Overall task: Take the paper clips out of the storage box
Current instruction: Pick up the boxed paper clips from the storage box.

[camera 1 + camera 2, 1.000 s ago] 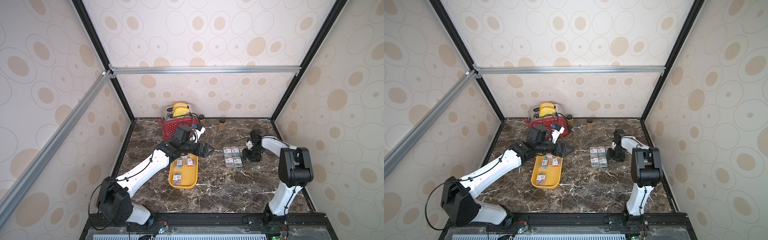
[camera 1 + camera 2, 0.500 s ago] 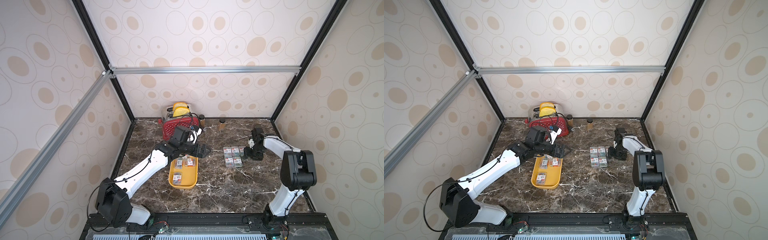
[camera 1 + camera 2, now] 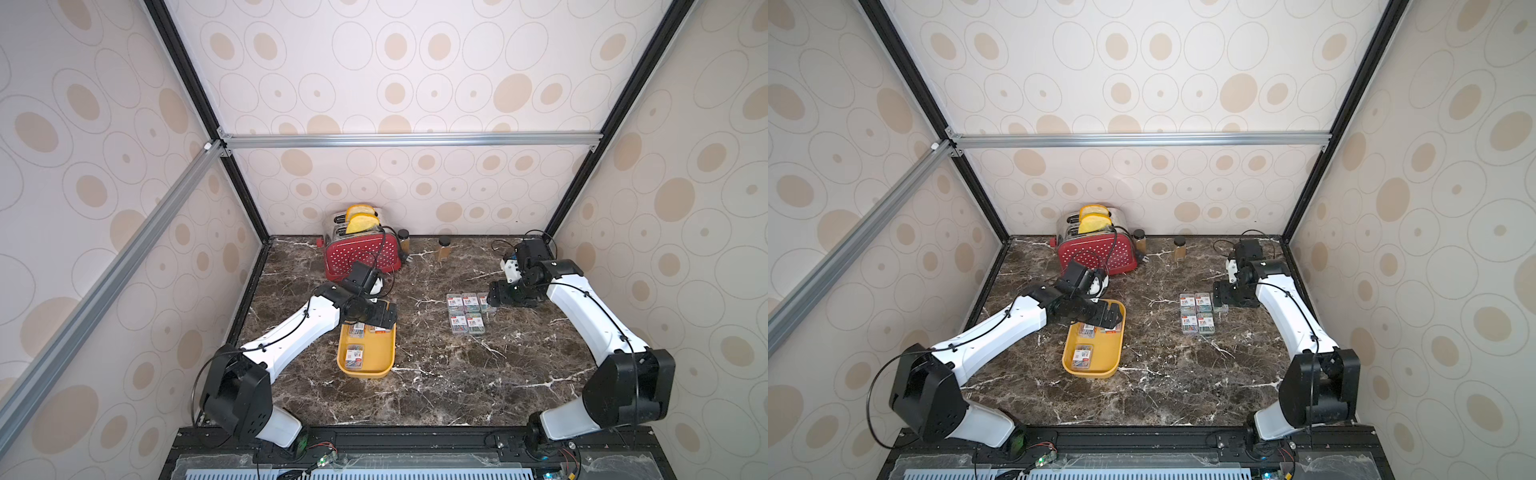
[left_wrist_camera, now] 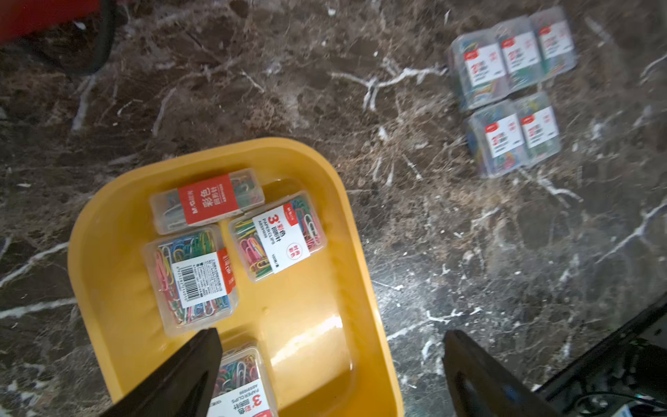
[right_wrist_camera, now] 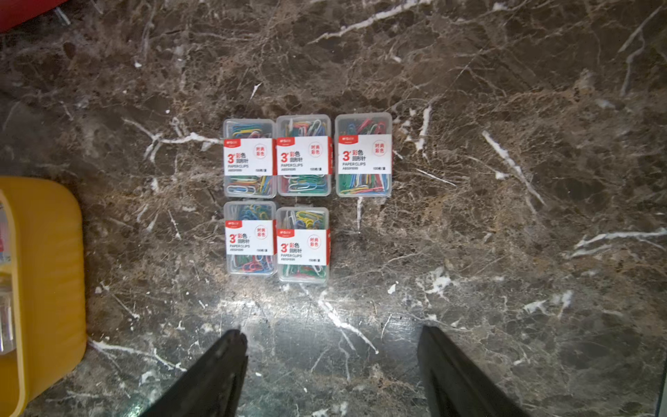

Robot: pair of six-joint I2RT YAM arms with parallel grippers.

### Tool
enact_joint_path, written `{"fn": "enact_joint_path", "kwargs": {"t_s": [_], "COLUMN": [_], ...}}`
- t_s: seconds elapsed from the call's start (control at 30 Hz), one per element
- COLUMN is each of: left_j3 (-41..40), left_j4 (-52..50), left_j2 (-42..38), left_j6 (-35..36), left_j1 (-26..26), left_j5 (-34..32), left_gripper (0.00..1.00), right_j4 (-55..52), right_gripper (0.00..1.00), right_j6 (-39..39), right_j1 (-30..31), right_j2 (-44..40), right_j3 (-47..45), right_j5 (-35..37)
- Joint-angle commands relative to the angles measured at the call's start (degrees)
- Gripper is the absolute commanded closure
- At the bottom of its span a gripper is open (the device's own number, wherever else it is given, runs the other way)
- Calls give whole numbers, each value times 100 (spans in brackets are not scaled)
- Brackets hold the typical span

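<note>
1. The left gripper (image 4: 330, 334) hangs over the mustard-yellow storage box (image 4: 306, 299), jaws spread wide and holding nothing.
2. 4 paper clip cases (image 4: 196, 278) lie inside the box, 1 of them partly hidden beneath a finger.
3. 5 more cases (image 5: 303, 155) sit on the marble table (image 5: 505, 216) in rows of 3 and 2, well apart from the box.
4. The right gripper (image 5: 331, 332) hovers just beside them, jaws parted and empty.

Enclosure: cream walls printed with beige ovals (image 3: 395, 45) surround a dark brown white-veined marble tabletop (image 3: 436, 374); silver aluminium crossbar (image 3: 407, 140) spans the back.
</note>
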Motion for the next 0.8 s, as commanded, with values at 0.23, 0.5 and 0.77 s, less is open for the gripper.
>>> {"fn": "enact_joint_path", "kwargs": {"t_s": [0.23,0.5,0.77], "left_j3": [615,1087,1130], "left_j4": [-185,-2,109], "left_j2": [999,1718,2009], "left_j6": [88,-19,-148], "left_j1": [331,358,354], "left_j5": [-1259,-1533,-1680], "left_gripper": [1,1,1], "right_j4": [-231,-213,-183], "right_gripper": [20,19,19], "right_j6": [-166,-234,-289], "right_j1": [62,59,62], "right_j2": [-366,-378,-334], "right_j3": [-246,-188,-139], "right_j5": [-254,-344,-388]}}
